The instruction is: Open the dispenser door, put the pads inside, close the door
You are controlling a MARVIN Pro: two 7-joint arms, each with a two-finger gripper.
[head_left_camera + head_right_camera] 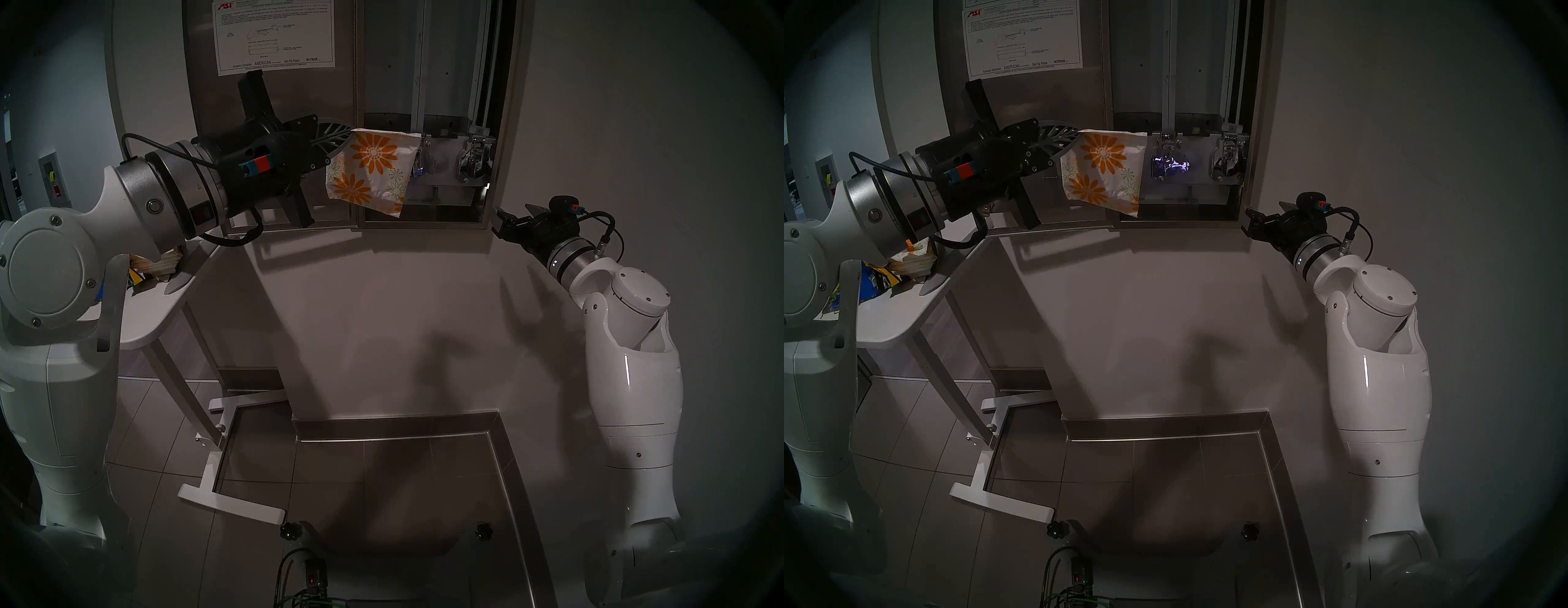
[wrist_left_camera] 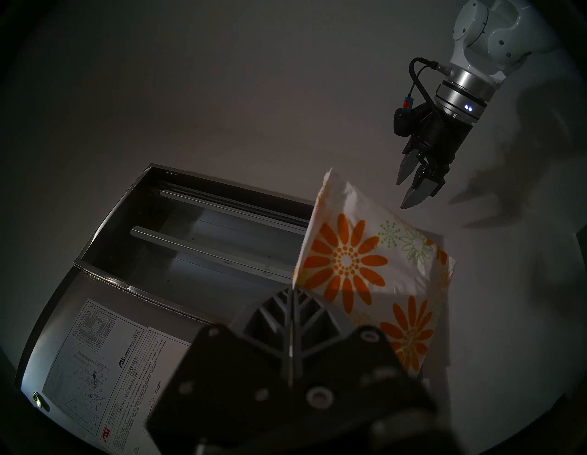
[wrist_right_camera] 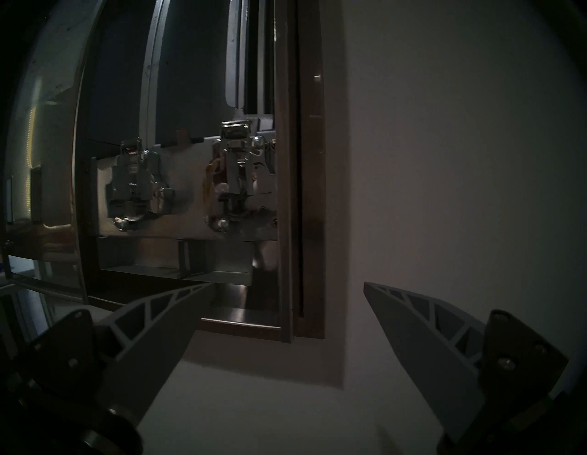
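Note:
The dispenser (image 1: 505, 106) hangs open on the wall, its two chrome levers (image 3: 136, 187) (image 3: 238, 178) showing. The dispenser door (image 1: 331, 97) is swung out to the left, with the white instruction sheet (image 1: 271, 38) on its back. My left gripper (image 1: 345, 135) is shut on the top corner of one pad (image 1: 371, 170), white with orange flowers. That pad hangs in front of the dispenser's lower left part, beside the left lever. In the left wrist view the pad (image 2: 365, 270) dangles from the shut fingertips (image 2: 291, 289). My right gripper (image 1: 515, 210) stands open and empty just below the dispenser's lower right corner.
A white table (image 1: 140, 322) stands at the left under my left arm, with a stack of pads (image 1: 911, 259) and a torn blue-and-yellow bag (image 1: 877, 280) on it. Bare wall runs below the dispenser. The table's white foot (image 1: 229, 496) lies on the tiled floor.

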